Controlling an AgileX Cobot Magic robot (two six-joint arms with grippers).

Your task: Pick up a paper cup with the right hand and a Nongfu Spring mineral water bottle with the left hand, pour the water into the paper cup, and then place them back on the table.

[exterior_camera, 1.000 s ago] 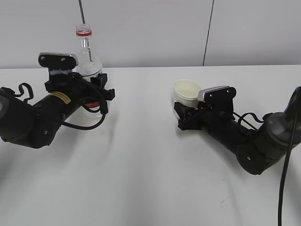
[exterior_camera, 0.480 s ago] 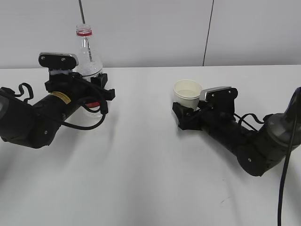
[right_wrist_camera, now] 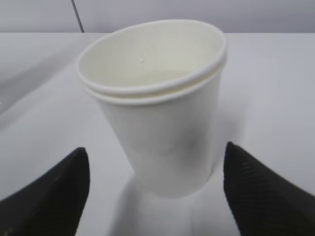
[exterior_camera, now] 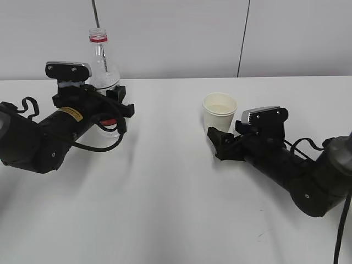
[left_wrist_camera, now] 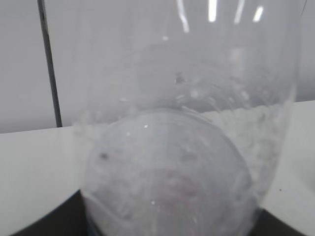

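Note:
The paper cup [exterior_camera: 220, 113] stands upright on the white table [exterior_camera: 165, 198] with some liquid in it. My right gripper [exterior_camera: 216, 144] is open just in front of it, and its black fingertips [right_wrist_camera: 59, 191] stand clear of the cup [right_wrist_camera: 157, 123] on both sides. The Nongfu Spring bottle [exterior_camera: 102, 60], clear with a red neck ring, stands upright at the back left. My left gripper [exterior_camera: 119, 108] is closed around its lower body. In the left wrist view the bottle [left_wrist_camera: 187, 123] fills the frame, and only the dark finger edges show at the bottom corners.
A grey wall runs close behind the bottle along the table's far edge. Black cables hang down the wall [exterior_camera: 242, 38] and loop beside both arms.
My right gripper has let go of the paper cup and drawn back toward the right and front. The cup stays standing. The left arm and bottle have not moved.

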